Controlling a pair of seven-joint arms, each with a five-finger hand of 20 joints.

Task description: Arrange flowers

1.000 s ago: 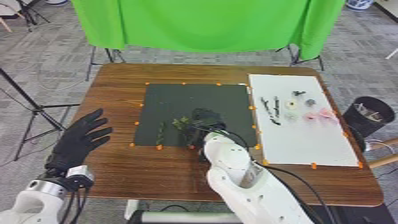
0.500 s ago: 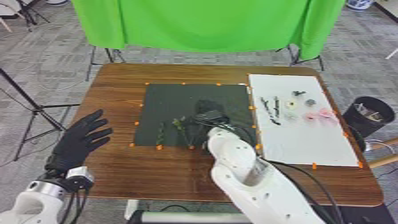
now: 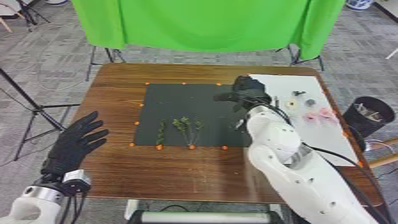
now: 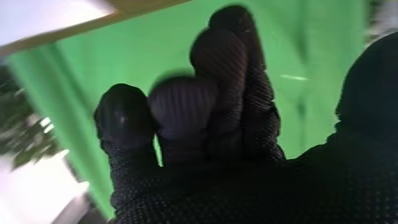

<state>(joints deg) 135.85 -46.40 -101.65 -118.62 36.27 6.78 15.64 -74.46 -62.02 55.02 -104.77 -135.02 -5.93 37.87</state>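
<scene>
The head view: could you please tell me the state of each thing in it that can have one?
Left hand, open, fingers spread
Right hand, open, raised
Leafy sprigs, lying side by side
Dark mat, flat
Pink flowers, lying down
White sheet, flat, partly covered
Bin, upright, open-topped, holding things
Green cloth, hanging

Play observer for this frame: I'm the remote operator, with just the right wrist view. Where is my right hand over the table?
Observer: Your right hand is above the far right corner of the dark mat, beside the white sheet.
Operator: Where are the green sprigs?
Observer: The green sprigs lie on the mat's near part, left of your hand.
Operator: And the left hand?
Observer: The left hand is at the table's left edge, fingers spread.
</scene>
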